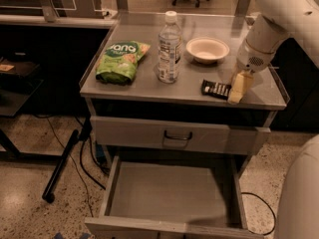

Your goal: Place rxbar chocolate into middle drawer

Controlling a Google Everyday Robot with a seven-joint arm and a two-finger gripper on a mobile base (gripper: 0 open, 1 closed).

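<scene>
The rxbar chocolate (215, 88) is a flat black wrapper with white lettering. It lies on the grey cabinet top (149, 83) near the front right edge. My gripper (238, 87) hangs from the white arm and reaches down to the top at the bar's right end, touching or nearly touching it. The middle drawer (169, 190) is pulled out below, a shallow grey box with a bare floor and nothing in it.
A green snack bag (121, 60), a water bottle (169, 48) and a white bowl (207, 49) stand on the cabinet top. A shut drawer front with a dark loop handle (177, 136) sits above the open drawer. A black pole (62, 166) and cables lie on the floor at left.
</scene>
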